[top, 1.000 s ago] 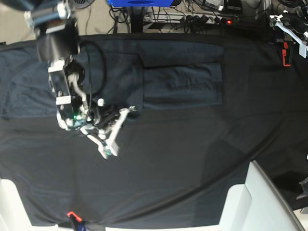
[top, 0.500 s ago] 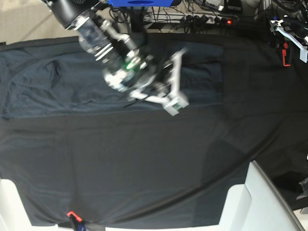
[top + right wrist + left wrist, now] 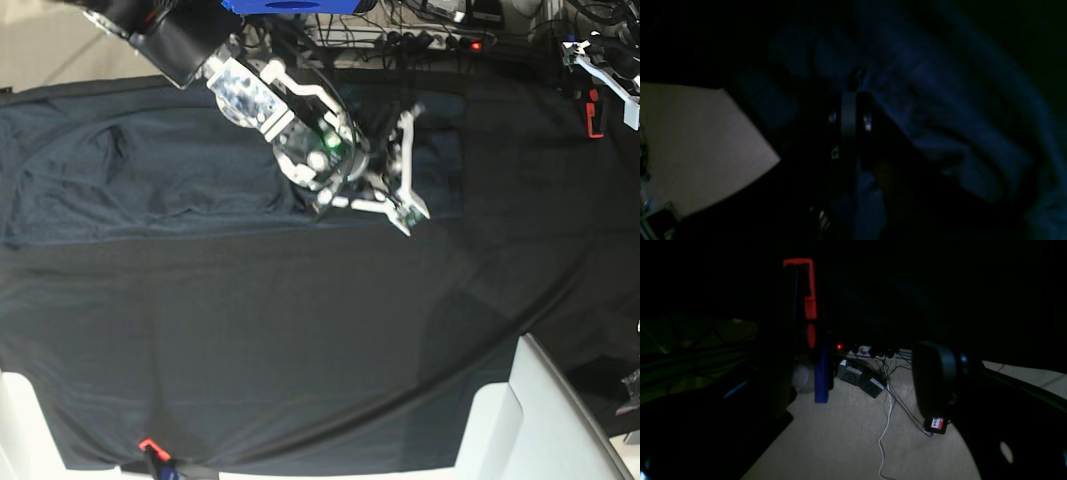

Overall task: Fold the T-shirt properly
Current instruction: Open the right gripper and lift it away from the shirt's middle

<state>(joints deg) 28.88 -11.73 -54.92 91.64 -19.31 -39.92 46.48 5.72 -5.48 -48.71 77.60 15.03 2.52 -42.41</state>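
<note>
T-shirt (image 3: 150, 180), a large plain slate-grey short-sleeved knit one, lies spread flat across the far half of the table, from about nine o'clock round to one o'clock in the base view, resting on the black table cloth (image 3: 300, 350). It looks partly folded: a straight lower edge runs across the middle of the table, and a stacked rectangular panel shows at about one o'clock.

Soft, light and limp, I judge; it will drape and wrinkle rather than hold shape, and a single layer may slide over the one beneath. Best taken at a hem corner or a folded edge, pinching only the layers meant to travel.

Count: one shirt, one table cloth, two arms.

Right gripper (image 3: 402, 190), white with black pads, hangs over the stacked panel near twelve o'clock, its fingers pressed together; the dim right wrist view shows blue-grey cloth by them and pale floor at the left, but I cannot tell whether any is pinched. Left gripper (image 3: 867, 366) is parked off the table's far corner at about two o'clock, fingers spread wide, holding nothing, over pale floor and loose cables (image 3: 887, 420).
</note>
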